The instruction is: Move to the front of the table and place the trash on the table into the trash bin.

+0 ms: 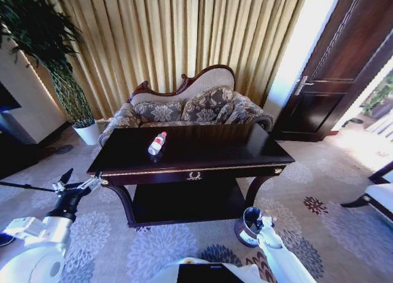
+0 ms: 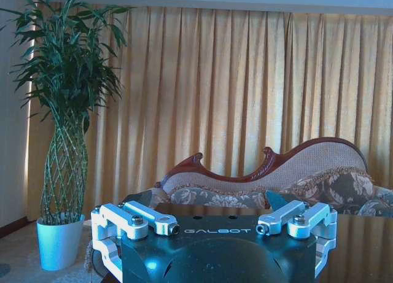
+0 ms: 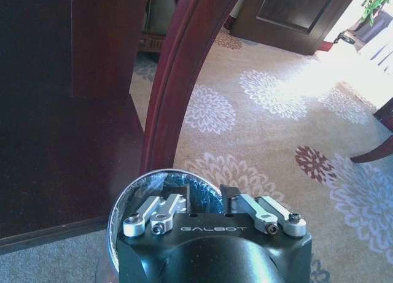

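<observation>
Right gripper [image 3: 212, 200] hangs over the bin [image 1: 245, 224] mouth beside the table [image 1: 233, 151] leg, fingers spread, holding nothing. Left gripper [image 1: 67, 182] sits off the table's front-left corner, fingers wide, empty. 1 bottle [image 1: 157, 143] lies on the tabletop.

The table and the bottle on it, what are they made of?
The table looks like dark polished wood: the top is glossy and throws back light, with a gold-coloured trim line along the front edge. The bottle lying on top looks like clear plastic, see-through, with a red cap and a red-and-white label. Whether the gold trim is metal or paint cannot be told.
</observation>
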